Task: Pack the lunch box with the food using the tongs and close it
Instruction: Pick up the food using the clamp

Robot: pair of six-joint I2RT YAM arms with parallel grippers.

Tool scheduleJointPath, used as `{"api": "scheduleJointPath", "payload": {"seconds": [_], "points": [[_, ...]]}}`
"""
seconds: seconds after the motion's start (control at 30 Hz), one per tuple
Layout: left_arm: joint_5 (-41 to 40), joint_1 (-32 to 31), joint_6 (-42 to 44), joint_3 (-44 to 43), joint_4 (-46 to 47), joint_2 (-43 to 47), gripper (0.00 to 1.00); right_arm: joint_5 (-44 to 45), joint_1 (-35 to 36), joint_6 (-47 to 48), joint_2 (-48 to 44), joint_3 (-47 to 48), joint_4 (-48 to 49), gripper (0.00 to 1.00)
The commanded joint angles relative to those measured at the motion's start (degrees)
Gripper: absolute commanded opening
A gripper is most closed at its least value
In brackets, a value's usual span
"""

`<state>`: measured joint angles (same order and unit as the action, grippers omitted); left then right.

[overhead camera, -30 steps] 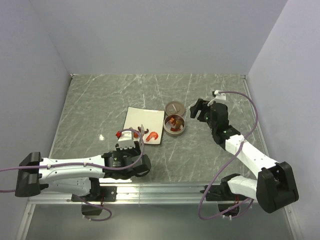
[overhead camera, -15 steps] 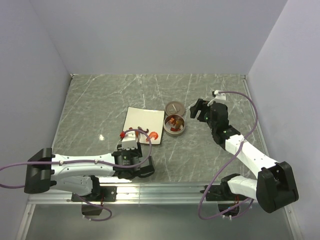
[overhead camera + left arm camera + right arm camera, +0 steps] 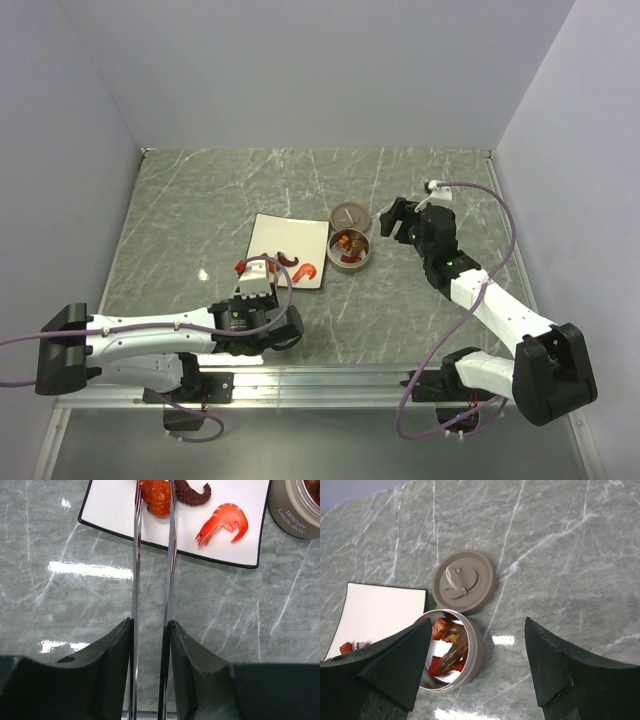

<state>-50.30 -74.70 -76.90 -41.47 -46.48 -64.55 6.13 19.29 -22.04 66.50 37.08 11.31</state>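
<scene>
My left gripper (image 3: pixel 150 624) (image 3: pixel 256 296) is shut on the thin silver tongs (image 3: pixel 136 565), whose two arms run forward between my fingers. The tongs' tips pinch a red-orange food piece (image 3: pixel 156 496) (image 3: pixel 241 266) at the near left edge of the white plate (image 3: pixel 112 507). A dark brown curled piece (image 3: pixel 192 492) and an orange shrimp (image 3: pixel 225 520) lie on the plate beside it. The round silver lunch box (image 3: pixel 472 652) (image 3: pixel 351 250) stands uncovered with several pieces of food inside. Its flat lid (image 3: pixel 464 580) (image 3: pixel 347 215) lies just behind it. My right gripper (image 3: pixel 477 625) (image 3: pixel 395 222) hovers open to the tin's right.
The white square plate (image 3: pixel 285 238) lies left of the tin on the grey marble table (image 3: pixel 200 200). Light walls enclose the table on three sides, and a metal rail (image 3: pixel 330 378) runs along the near edge by the arm bases.
My left fingers have pressed the tongs' arms closer together around the red-orange piece, and the left arm shifted slightly. The right arm has not moved.
</scene>
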Motion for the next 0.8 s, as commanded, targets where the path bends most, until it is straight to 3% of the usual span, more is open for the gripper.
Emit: {"api": "scheduleJointPath", "payload": {"seconds": [0.0, 0.53, 0.77], "points": [[-1.2, 0.3, 0.6, -0.5, 0.9, 0.2, 0.28, -0.1, -0.4, -0.1, -0.8, 0.9, 1.2, 0.82], [-9.8, 0.2, 11.1, -9.1, 2.4, -1.7, 0.17, 0.9, -0.4, 0.1, -0.3, 0.9, 1.3, 0.82], [-4.6, 1.3, 29.1, -7.9, 22.1, -0.9, 0.16, 1.4, -0.4, 0.0, 0.6, 1.3, 1.3, 0.82]]}}
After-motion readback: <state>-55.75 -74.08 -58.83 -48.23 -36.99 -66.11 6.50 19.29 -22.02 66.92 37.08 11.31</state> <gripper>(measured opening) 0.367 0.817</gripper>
